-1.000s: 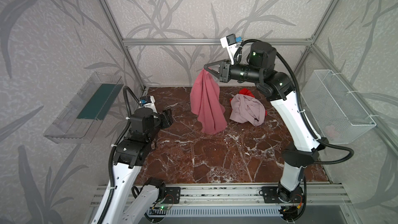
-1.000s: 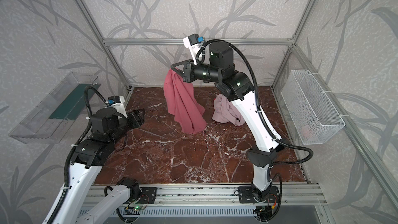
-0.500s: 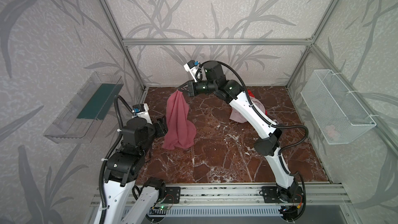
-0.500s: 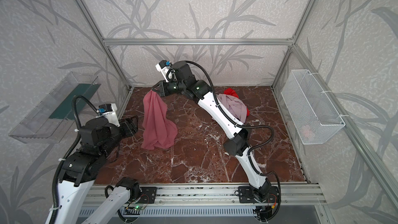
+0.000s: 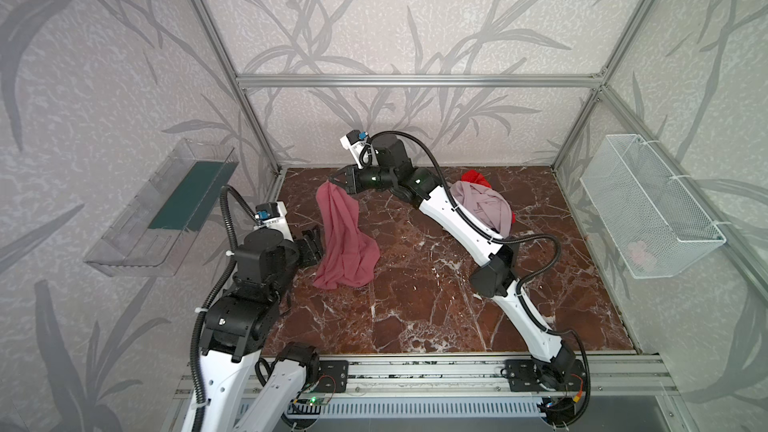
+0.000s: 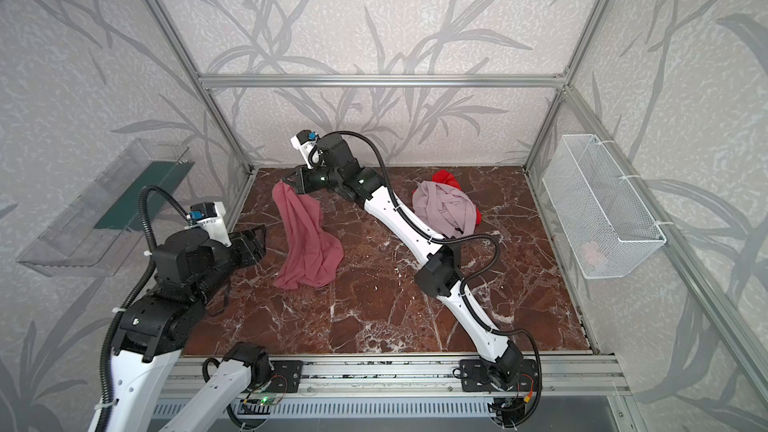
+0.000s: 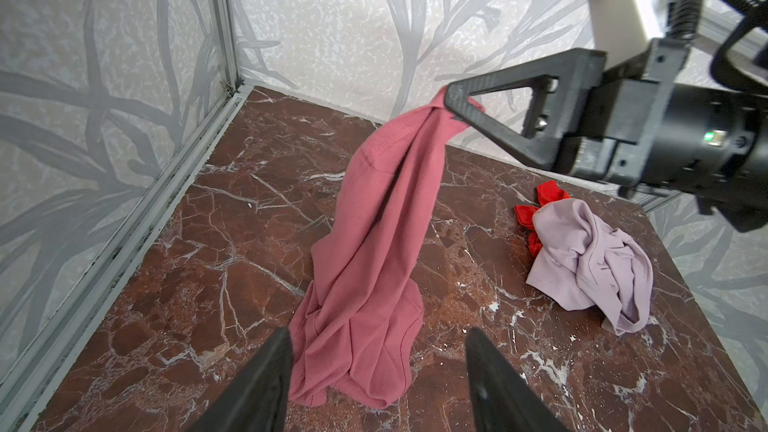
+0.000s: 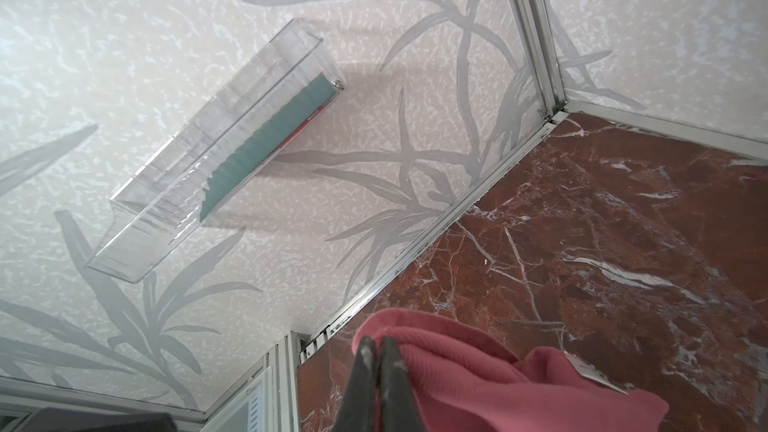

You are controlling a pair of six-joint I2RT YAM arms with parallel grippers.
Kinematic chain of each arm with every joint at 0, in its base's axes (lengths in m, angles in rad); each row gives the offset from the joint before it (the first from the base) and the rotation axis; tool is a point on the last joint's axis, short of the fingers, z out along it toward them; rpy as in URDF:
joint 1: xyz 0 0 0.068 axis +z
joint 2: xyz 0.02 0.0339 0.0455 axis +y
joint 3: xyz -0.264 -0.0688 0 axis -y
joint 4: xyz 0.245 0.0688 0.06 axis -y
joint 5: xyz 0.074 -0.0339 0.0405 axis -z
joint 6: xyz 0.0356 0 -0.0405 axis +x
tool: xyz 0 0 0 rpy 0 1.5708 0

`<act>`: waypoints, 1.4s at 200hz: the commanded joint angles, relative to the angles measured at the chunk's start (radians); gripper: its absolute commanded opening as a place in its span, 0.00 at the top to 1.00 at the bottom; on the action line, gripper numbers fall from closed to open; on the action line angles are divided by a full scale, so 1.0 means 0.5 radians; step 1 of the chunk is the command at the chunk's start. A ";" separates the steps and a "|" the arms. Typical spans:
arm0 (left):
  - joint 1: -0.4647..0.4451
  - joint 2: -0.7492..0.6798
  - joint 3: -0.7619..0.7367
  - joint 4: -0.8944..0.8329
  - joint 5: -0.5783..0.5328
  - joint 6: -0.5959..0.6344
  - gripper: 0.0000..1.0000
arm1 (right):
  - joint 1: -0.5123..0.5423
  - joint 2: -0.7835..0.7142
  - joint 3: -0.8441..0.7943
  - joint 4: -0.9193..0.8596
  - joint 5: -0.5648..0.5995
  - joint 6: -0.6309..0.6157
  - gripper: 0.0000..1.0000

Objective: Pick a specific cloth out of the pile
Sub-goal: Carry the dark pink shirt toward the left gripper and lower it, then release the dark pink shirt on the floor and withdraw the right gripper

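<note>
Right wrist view: right tool (image 8: 377, 344) pinched tight on dusty rose cloth (image 8: 461, 380). Left wrist view adds: left tool (image 7: 376, 340) parted, empty, well above cloth's foot resting on bench (image 7: 199, 268).

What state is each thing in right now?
dusty rose cloth: hanging from one corner, lower end bunched on the table
right gripper: shut on the cloth's top corner
left gripper: open, empty, high above the cloth's lower end
pile: heaped, apart from both grippers
clear bin: wall-mounted, green sheet inside
wire basket: wall-mounted, pale item inside
</note>
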 commanded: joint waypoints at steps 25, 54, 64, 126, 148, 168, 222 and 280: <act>-0.002 -0.012 -0.049 0.017 0.000 -0.050 0.36 | -0.088 0.241 0.054 0.330 0.048 0.278 1.00; -0.002 -0.026 -0.063 0.048 0.028 -0.087 0.37 | -0.145 0.332 0.054 0.437 0.101 0.361 1.00; -0.002 -0.029 -0.073 0.060 0.026 -0.089 0.37 | -0.169 0.361 0.050 0.475 0.100 0.397 0.95; -0.002 0.018 -0.150 0.127 0.058 -0.139 0.37 | -0.295 0.287 -0.061 0.536 0.047 0.396 0.33; -0.003 0.071 -0.206 0.196 0.129 -0.189 0.37 | -0.327 0.085 -0.296 0.546 -0.002 0.290 0.33; -0.008 0.148 -0.296 0.284 0.224 -0.250 0.39 | -0.337 -0.214 -0.659 0.563 0.000 0.100 0.34; -0.211 0.481 -0.594 0.454 0.216 -0.385 0.43 | -0.405 -1.336 -2.314 1.078 0.211 -0.078 0.34; -0.537 0.725 -0.764 0.501 0.045 -0.503 0.44 | -0.487 -2.235 -3.281 0.896 0.415 -0.252 0.35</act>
